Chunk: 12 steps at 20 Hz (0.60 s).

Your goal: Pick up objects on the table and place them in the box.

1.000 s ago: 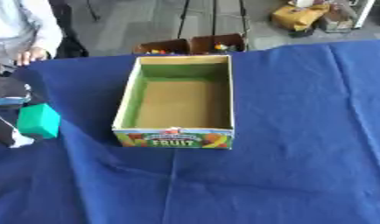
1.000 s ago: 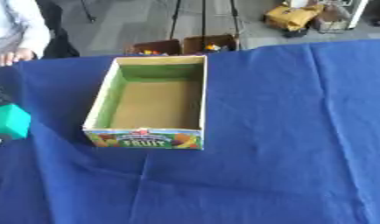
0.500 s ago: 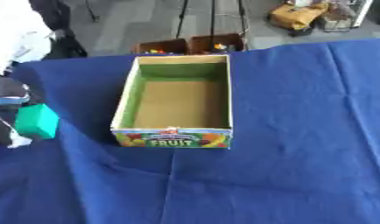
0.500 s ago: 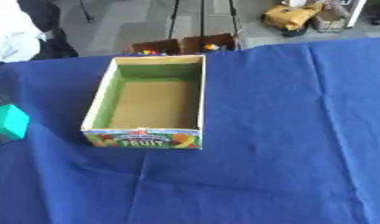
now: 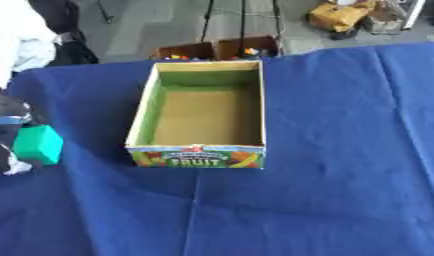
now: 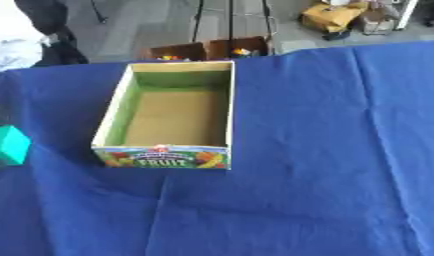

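Fruit box (image 5: 201, 156) sits mid-table on blue cloth (image 5: 343, 150), open, inside looks empty. Teal block (image 5: 38, 144) well left of box, near box's front end. Dark left hand (image 5: 9, 131) shows at block's far-left side, touching or just behind it; cannot tell if fingers curl round block. Right hand not visible. Risk, as judged: block clips box's near left wall on carry across, tips box or drops onto cloth short of opening
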Tool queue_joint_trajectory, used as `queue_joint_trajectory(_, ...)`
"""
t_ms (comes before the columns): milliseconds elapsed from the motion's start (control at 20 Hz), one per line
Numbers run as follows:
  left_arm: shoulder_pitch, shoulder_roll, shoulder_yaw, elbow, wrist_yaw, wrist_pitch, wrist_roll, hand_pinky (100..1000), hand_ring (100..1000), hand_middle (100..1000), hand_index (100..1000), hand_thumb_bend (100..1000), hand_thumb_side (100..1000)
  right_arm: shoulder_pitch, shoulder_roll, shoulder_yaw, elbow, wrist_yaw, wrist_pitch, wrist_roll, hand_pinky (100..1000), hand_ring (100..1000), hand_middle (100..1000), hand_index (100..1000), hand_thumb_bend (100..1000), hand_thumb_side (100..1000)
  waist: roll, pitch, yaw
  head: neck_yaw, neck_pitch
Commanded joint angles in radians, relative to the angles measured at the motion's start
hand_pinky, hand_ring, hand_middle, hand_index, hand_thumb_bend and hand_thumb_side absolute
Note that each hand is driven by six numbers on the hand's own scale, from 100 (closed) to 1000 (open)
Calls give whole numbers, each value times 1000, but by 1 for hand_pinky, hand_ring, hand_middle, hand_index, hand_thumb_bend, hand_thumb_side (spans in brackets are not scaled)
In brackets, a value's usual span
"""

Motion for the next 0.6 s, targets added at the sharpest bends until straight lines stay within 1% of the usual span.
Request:
queue_joint_trajectory(50, -4, 41, 23, -5, 1, -8, -14, 574, 741, 786, 832, 100, 396, -14, -22, -7, -20, -7, -1, -1, 662, 668, 495, 684, 100, 802, -3, -15, 0, -2, -7)
queue_joint_trajectory(200, 7, 43, 38, -25, -24, 1, 8, 555, 720, 766, 803, 100, 424, -13, -22, -8, -20, -7, 0, 0, 663, 668, 494, 684, 100, 801, -4, -12, 2, -2, -8)
queue_joint_trajectory(250, 12, 42, 47, -38, -42, 6, 28, 530, 694, 742, 762, 100, 458, -12, -22, -8, -20, -7, 0, 0, 663, 668, 494, 684, 100, 799, -4, -11, 3, -4, -9)
queue_joint_trajectory(300, 18, 41, 55, -52, -60, 11, 50, 528, 692, 739, 756, 100, 465, -12, -22, -9, -20, -7, 0, 0, 663, 668, 494, 684, 100, 799, -4, -10, 4, -5, -9)
queue_joint_trajectory(350, 26, 39, 61, -64, -78, 16, 73, 521, 682, 727, 722, 100, 530, -12, -22, -9, -20, -8, 0, 1, 663, 668, 494, 685, 100, 801, -5, -9, 5, -6, -10)
queue_joint_trajectory(450, 41, 35, 67, -80, -104, 22, 107, 519, 679, 724, 717, 100, 578, -12, -21, -10, -20, -8, 0, 2, 663, 669, 493, 684, 100, 800, -5, -8, 6, -6, -11)
queue_joint_trajectory(600, 54, 31, 70, -86, -129, 28, 134, 518, 676, 719, 698, 100, 599, -12, -20, -11, -20, -9, 0, 3, 664, 669, 493, 685, 100, 801, -7, -6, 7, -5, -13)
